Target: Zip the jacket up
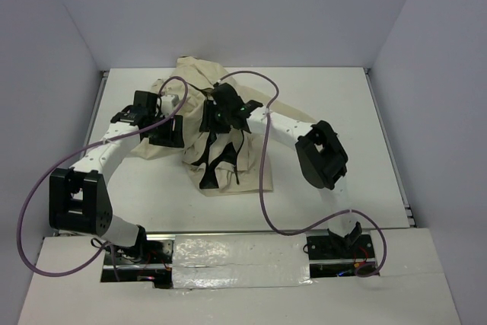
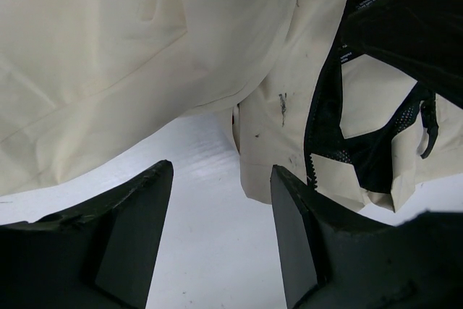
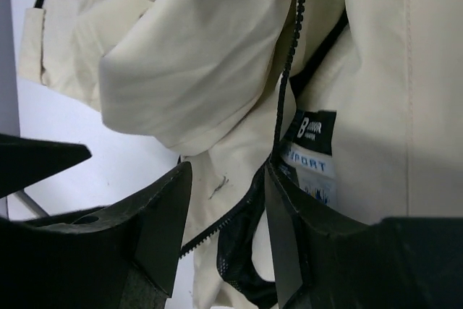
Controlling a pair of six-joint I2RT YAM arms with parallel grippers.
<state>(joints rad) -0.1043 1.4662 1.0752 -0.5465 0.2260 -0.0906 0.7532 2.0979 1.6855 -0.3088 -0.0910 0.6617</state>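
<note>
The cream-beige jacket [image 1: 199, 104] lies crumpled at the table's middle back, its dark lining and zipper teeth showing at the front [image 1: 217, 161]. My left gripper [image 1: 169, 135] is open and empty at the jacket's left edge. In the left wrist view the gripper [image 2: 221, 171] hovers over bare table, with the cloth [image 2: 145, 48] and zipper line [image 2: 315, 150] just ahead. My right gripper [image 1: 218, 117] is over the jacket's middle. In the right wrist view it [image 3: 226, 171] is open, with cream cloth [image 3: 181, 85] and a zipper strip [image 3: 293, 56] between its fingers.
The white table [image 1: 327, 104] is walled at the back and both sides. Purple cables [image 1: 262, 165] loop from each arm over the table. A black and white sewn label [image 3: 315, 142] sits on the lining by the right finger. The left arm's elbow [image 1: 76, 199] is low at the left.
</note>
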